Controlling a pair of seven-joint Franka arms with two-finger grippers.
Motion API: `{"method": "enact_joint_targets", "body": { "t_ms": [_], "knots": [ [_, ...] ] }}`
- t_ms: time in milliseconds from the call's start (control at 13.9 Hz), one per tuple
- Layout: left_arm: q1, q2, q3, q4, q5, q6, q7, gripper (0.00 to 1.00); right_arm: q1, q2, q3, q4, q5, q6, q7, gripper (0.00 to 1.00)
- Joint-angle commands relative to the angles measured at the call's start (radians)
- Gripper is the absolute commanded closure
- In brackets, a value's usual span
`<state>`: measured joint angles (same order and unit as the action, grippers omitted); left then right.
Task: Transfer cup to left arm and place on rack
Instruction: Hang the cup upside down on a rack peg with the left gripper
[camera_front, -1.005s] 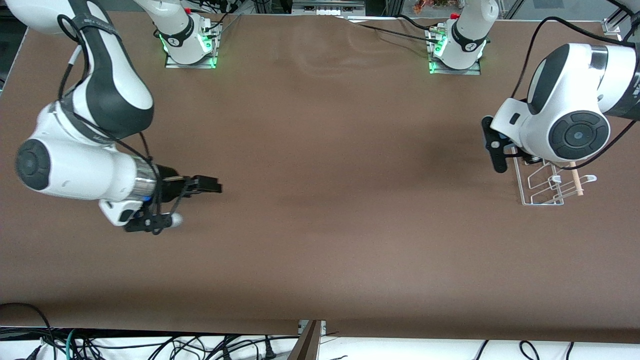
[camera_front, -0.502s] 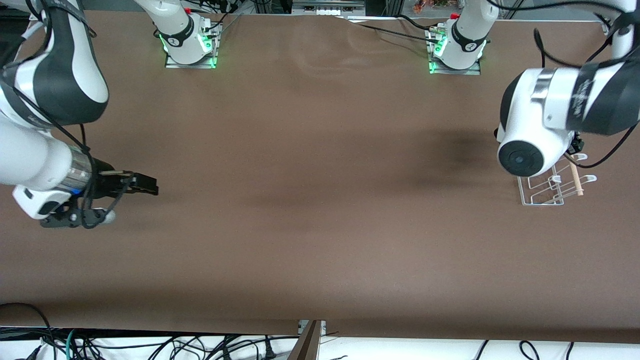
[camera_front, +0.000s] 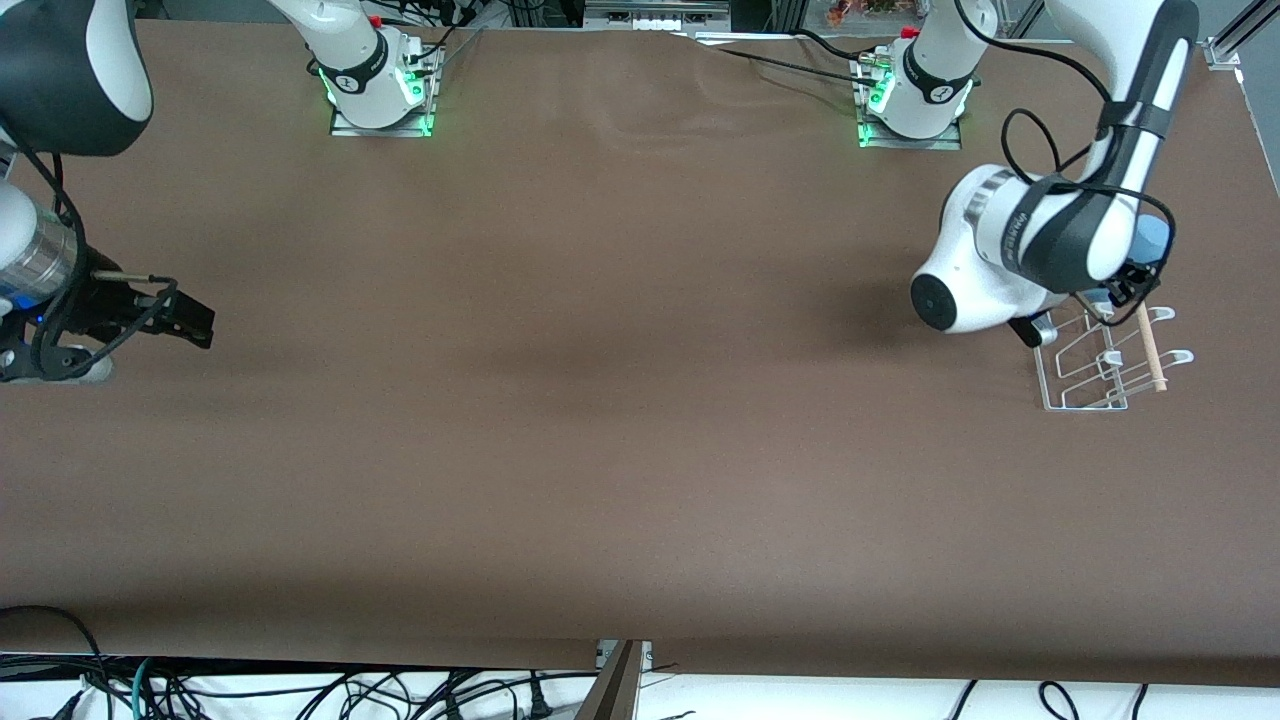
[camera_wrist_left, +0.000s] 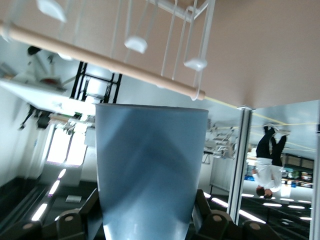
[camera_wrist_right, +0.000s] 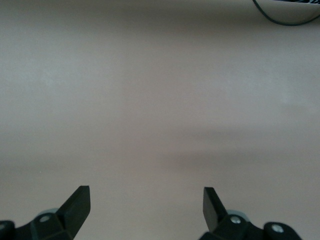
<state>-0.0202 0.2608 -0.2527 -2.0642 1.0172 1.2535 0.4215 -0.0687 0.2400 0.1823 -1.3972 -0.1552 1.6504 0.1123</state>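
The light-blue cup sits between the black fingers of my left gripper, which is shut on it. In the front view the cup peeks out past the left arm's wrist, just above the end of the white wire rack that lies farther from the front camera. The left gripper itself is mostly hidden by the arm. Close to the cup's rim in the left wrist view are the rack's wire loops and wooden dowel. My right gripper hangs open and empty over bare table at the right arm's end, its fingertips wide apart.
The brown table carries only the rack. Both arm bases stand along the edge farthest from the front camera. Cables hang below the edge nearest it.
The left arm has turned its wrist and brought the cup in against the rack's end. The right arm has drawn back toward its end of the table, gripper still open.
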Motion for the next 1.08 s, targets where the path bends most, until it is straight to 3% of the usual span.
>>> {"method": "enact_joint_targets", "body": {
  "t_ms": [0,215,431,1005],
  "knots": [
    [0.008,-0.097,-0.005,-0.177,0.064,0.079,-0.108,0.97,0.0,-0.086,-0.001,-0.074,-0.007,0.0,-0.011,0.0],
    [0.032,-0.084,-0.007,-0.243,0.072,0.104,-0.13,0.94,-0.002,-0.111,-0.006,-0.098,0.023,-0.004,-0.149,0.0],
    [0.034,-0.042,-0.007,-0.252,0.095,0.107,-0.132,0.93,-0.002,-0.111,-0.035,-0.098,0.089,-0.018,-0.151,0.0],
    [0.065,0.035,-0.005,-0.251,0.195,0.159,-0.142,0.91,-0.003,-0.096,-0.035,-0.083,0.088,-0.026,-0.149,0.0]
  ]
}}
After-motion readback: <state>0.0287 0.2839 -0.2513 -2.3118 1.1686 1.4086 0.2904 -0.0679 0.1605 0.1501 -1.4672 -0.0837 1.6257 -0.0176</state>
